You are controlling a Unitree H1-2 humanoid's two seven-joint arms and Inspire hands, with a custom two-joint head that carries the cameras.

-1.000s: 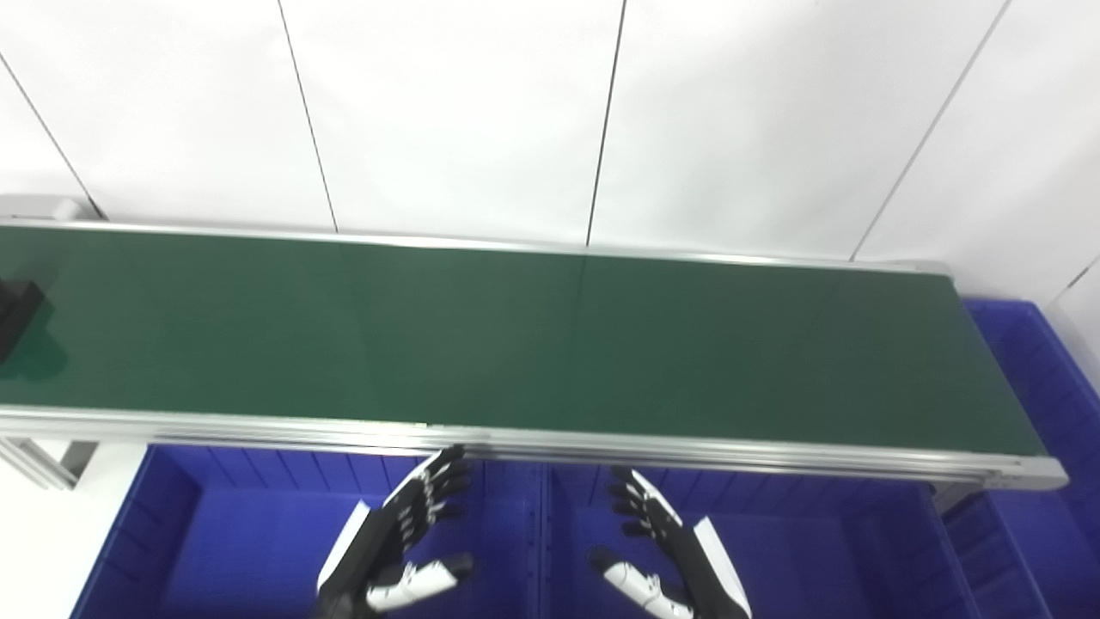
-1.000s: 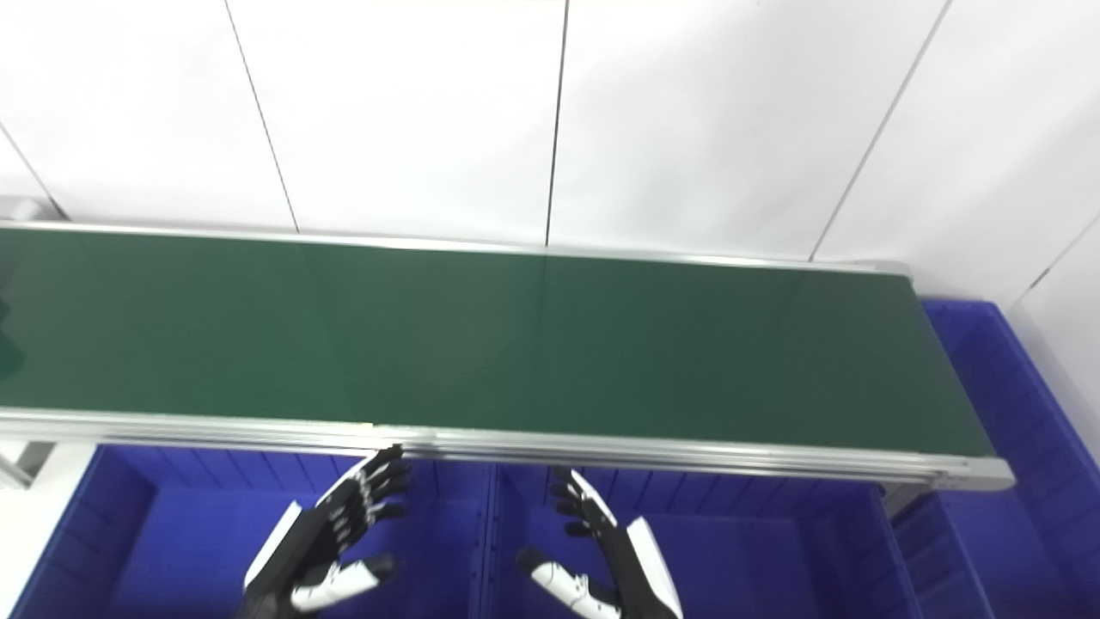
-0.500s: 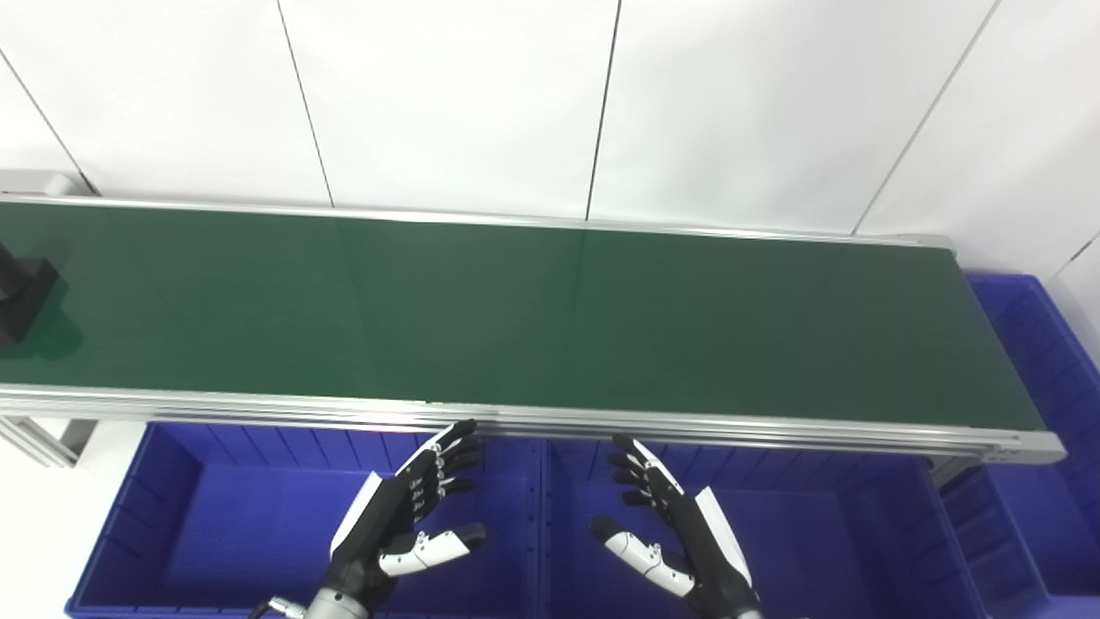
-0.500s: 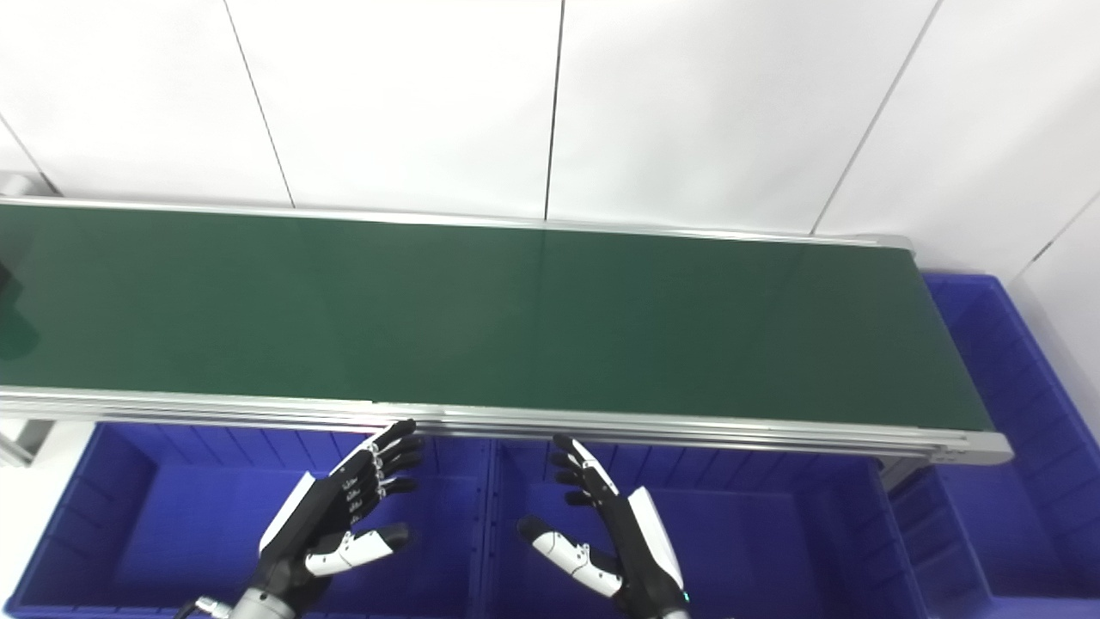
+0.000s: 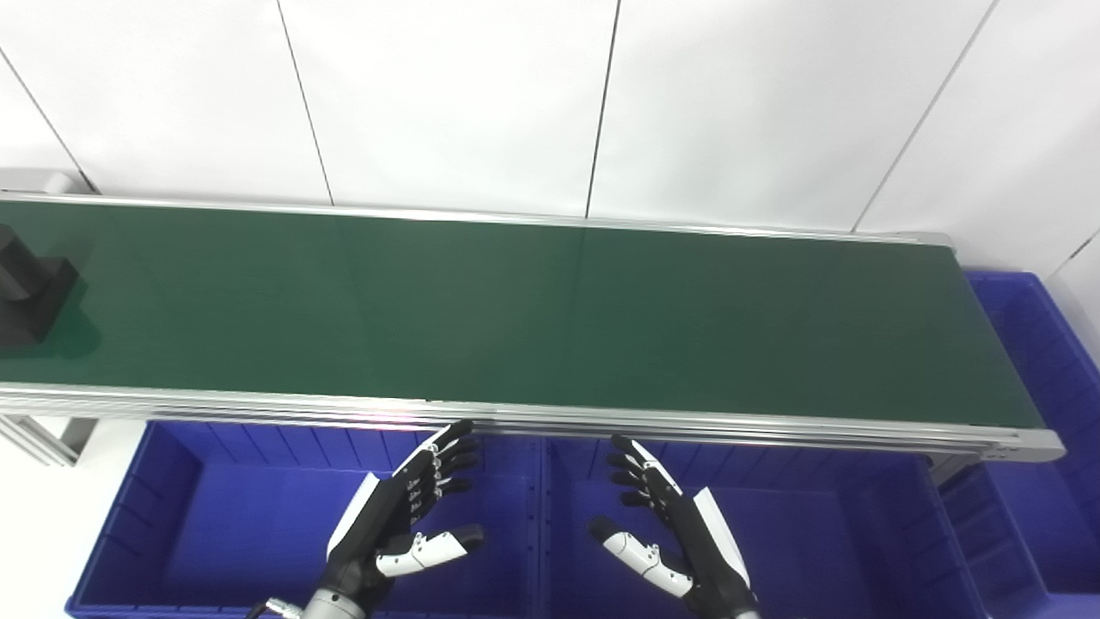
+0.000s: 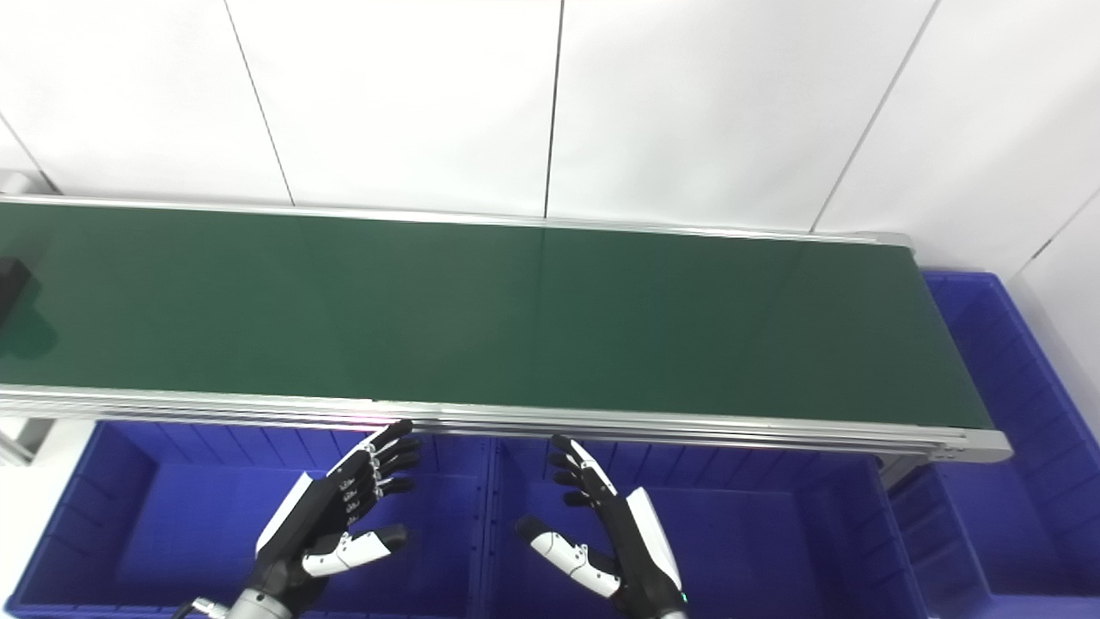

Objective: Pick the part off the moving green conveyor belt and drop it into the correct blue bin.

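Note:
A black blocky part (image 5: pixel 30 292) rides on the green conveyor belt (image 5: pixel 533 318) at its far left end; in the right eye view only its edge (image 6: pixel 9 284) shows. My left hand (image 5: pixel 404 516) is open and empty, held over the left blue bin (image 5: pixel 215 550) just in front of the belt's near rail. My right hand (image 5: pixel 670 533) is open and empty over the middle blue bin (image 5: pixel 825 550). Both hands are far to the right of the part.
A third blue bin (image 5: pixel 1040 361) stands past the belt's right end. The belt's aluminium rail (image 5: pixel 687 425) runs between my hands and the belt. A white panelled wall rises behind the belt.
The black part has moved to the right along the belt. The view shifted down early on, bringing both hands further into the picture; the hands themselves have barely moved.

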